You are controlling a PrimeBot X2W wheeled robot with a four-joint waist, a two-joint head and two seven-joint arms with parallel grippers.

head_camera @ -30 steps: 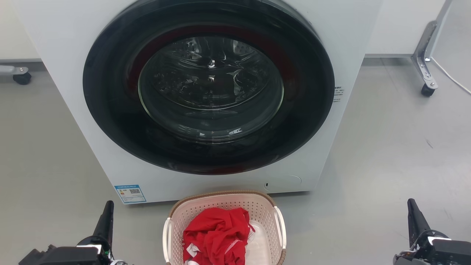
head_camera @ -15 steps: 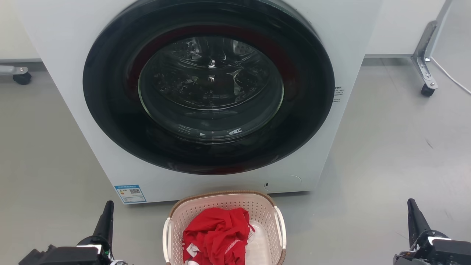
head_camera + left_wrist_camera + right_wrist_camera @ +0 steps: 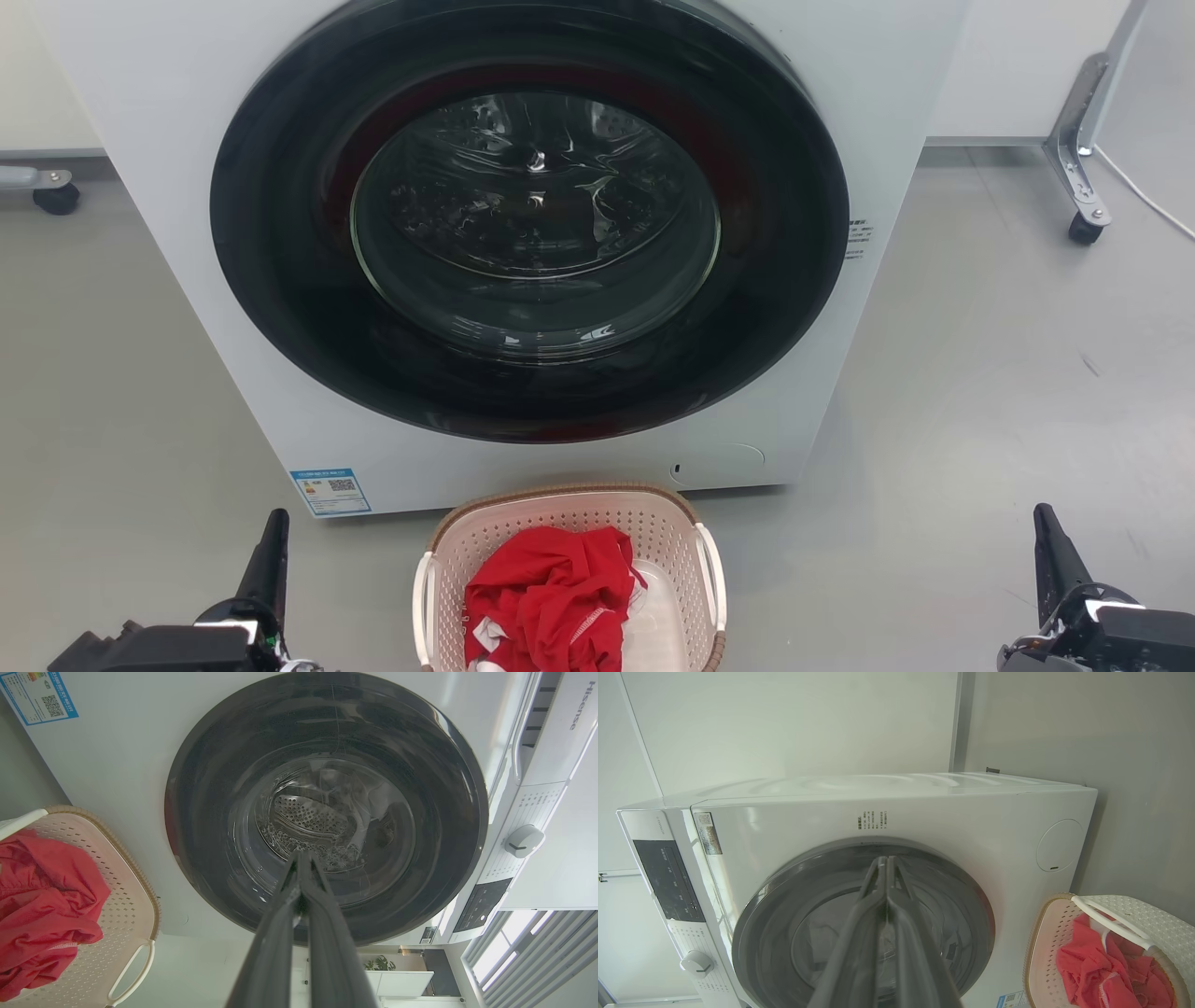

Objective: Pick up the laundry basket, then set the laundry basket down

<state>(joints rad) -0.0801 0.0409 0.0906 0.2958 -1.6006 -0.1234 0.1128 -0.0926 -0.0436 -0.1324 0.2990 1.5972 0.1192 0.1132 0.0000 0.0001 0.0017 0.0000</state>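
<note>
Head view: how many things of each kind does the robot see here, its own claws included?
Washing machine: 1
Laundry basket: 1
Red cloth bundle: 1
Claws: 2, left claw and right claw
Total: 5

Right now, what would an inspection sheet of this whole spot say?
Surface: grey floor.
Job's things: basket on the floor, red cloth inside.
Clutter: nothing seen.
Pincers: left pincer and right pincer shut, holding nothing, either side of the basket and apart from it.
Cables: white cable on the floor, far right.
Surroundings: washer behind the basket, door shut; wheeled stand at right.
</note>
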